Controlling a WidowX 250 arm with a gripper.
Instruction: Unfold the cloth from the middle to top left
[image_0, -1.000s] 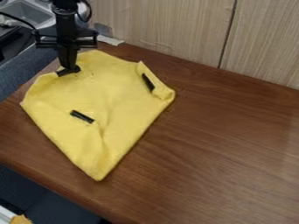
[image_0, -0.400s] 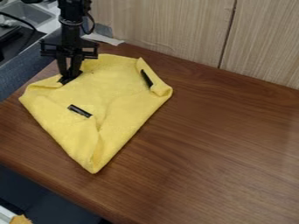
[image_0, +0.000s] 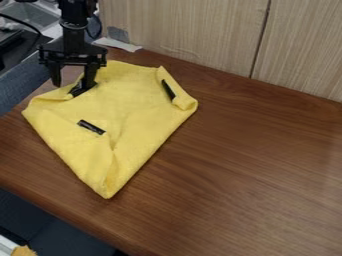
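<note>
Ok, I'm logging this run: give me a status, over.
Pincer open, at upper-left edge of yellow cloth. Cloth partly folded. Wall behind, off the cloth.

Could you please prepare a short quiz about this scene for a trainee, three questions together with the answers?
1. True or false: the gripper is closed.
2. In the camera view, the gripper is at which part of the cloth? A) bottom tip B) right corner C) upper-left edge
3. Fill in: the cloth is yellow, and it lies on a ____ table.

Key: 1 false; 2 C; 3 brown
</note>
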